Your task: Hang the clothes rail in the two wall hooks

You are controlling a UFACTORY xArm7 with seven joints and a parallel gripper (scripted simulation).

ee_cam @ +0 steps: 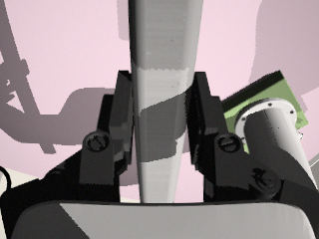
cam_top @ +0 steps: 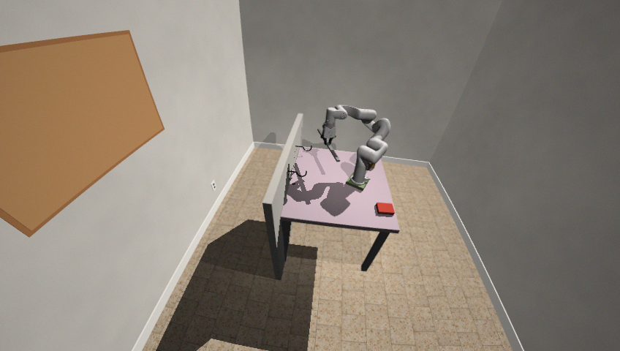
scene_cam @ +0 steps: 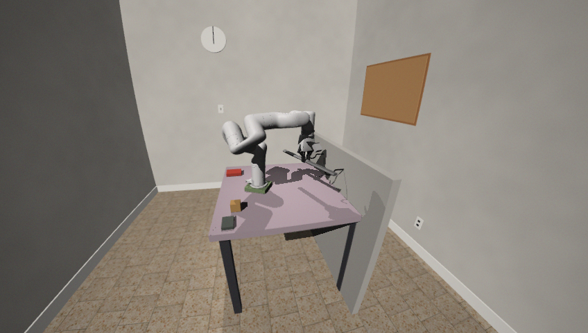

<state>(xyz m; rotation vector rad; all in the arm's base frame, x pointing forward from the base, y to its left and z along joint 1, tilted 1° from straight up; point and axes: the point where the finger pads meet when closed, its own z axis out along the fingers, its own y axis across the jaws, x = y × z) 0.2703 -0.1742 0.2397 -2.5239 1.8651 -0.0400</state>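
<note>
The clothes rail is a long grey bar, held in the air above the pink table. My gripper is shut on it near its middle, and in the wrist view the black fingers clamp both sides. Two dark wall hooks stick out of the upright grey wall panel at the table's edge. In the top view the rail hangs a short way off the hooks, on the table side.
A red block lies on a table corner. An orange block and a dark green block sit near the opposite edge. The arm's green base is on the table.
</note>
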